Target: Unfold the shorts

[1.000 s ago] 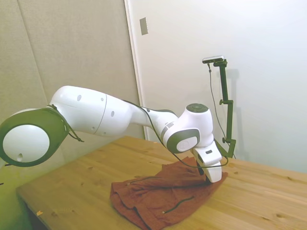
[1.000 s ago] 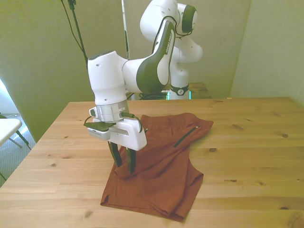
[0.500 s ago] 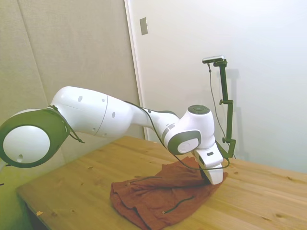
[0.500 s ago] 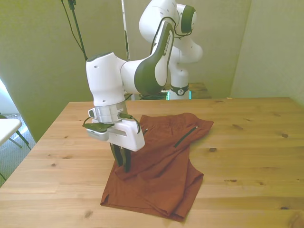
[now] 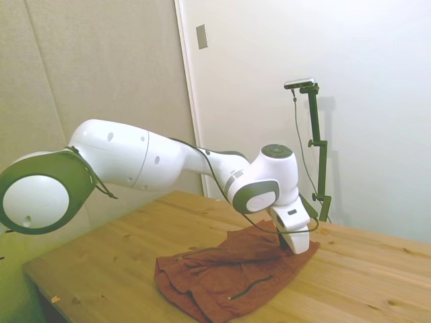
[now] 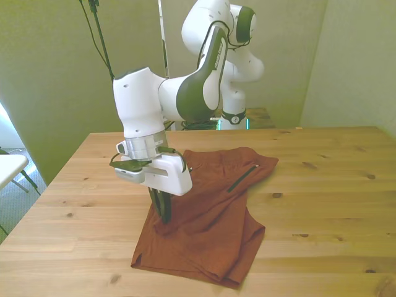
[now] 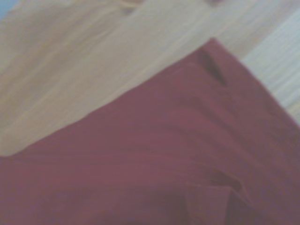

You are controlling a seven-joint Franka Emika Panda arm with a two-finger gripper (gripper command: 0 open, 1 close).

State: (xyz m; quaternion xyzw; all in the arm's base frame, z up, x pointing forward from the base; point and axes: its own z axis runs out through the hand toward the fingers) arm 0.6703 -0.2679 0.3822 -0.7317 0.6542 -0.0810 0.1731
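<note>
The shorts [image 6: 207, 213] are lying folded and wrinkled on the wooden table [image 6: 322, 185], toward the front view's left of its middle, running from a flat end on the far side to a thicker, doubled hem on the near side. A thin dark pocket zipper [image 6: 241, 178] is showing on the upper layer toward the far end.

The gripper [image 6: 162, 207] is standing over the edge of the cloth on the front view's left, and its two dark fingers are drawn narrow, pinching a small ridge of the shorts' edge between them. In the side view the gripper [image 5: 291, 246] is sitting low at the cloth's right-hand end, and the fabric there is peaking up to meet it. The wrist view is blurred, so it is only telling that red cloth and bare wood are lying close below; how much fabric is caught, one layer or two, is probably not decidable from here.

The step in hand looks like the grasp of the top flap, just secured and not yet carried anywhere. The next move calls for lifting that pinched edge clear of the layer beneath, then drawing it outward, away from the fold, so the shorts are opening flat rather than dragging across the table as a bundle.
</note>
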